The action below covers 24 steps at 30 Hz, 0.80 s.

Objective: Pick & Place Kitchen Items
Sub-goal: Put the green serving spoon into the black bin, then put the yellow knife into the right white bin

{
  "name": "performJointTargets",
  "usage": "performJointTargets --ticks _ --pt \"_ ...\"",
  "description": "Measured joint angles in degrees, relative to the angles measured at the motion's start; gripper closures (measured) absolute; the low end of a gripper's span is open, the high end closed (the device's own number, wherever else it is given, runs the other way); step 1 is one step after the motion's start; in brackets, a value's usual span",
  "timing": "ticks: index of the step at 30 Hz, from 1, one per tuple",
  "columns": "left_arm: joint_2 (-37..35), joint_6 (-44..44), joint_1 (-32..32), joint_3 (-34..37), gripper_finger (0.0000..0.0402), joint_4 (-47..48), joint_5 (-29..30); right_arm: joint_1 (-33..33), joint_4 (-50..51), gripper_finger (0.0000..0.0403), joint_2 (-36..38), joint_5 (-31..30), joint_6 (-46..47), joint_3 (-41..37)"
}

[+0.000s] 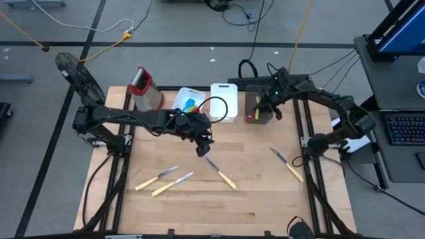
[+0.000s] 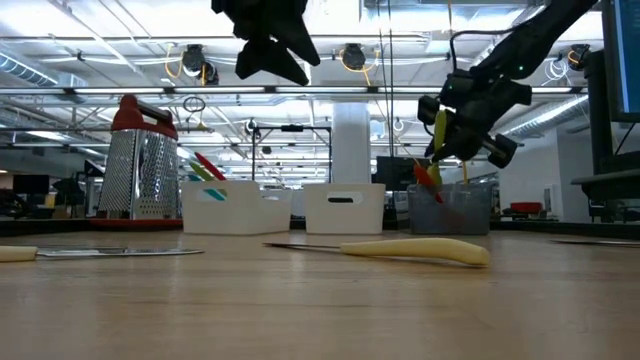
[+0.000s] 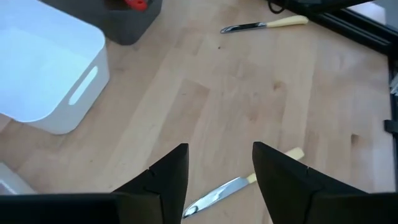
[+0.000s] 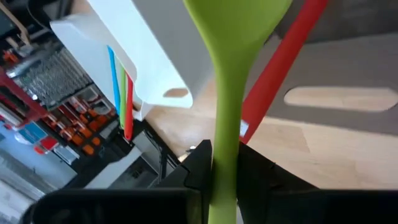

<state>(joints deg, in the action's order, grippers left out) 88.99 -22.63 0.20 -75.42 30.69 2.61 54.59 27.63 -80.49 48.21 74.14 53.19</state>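
Right gripper (image 4: 225, 165) pinches a slim, glossy green spoon (image 4: 233, 74).

Green spoon (image 4: 233, 93) — bowl cut off by the edge; dark grey bin's (image 1: 257, 106) contents include a red utensil.

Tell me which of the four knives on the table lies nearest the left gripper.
The knife lying diagonally mid-table, its blade tip almost under the open left gripper; the other three lie farther off.
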Motion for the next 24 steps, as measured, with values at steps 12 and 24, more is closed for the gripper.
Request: performJointTargets --ticks 12,24 --pt "0.0 1.5 2.2 0.0 0.0208 1.0 -0.1 3.9 0.0 0.0306 0.0 -0.1 -3.3 0.0" --pt "0.0 2.3 2.8 0.0 0.022 1.4 -0.2 5.1 -0.6 0.0237 0.4 0.9 -4.1 0.0"
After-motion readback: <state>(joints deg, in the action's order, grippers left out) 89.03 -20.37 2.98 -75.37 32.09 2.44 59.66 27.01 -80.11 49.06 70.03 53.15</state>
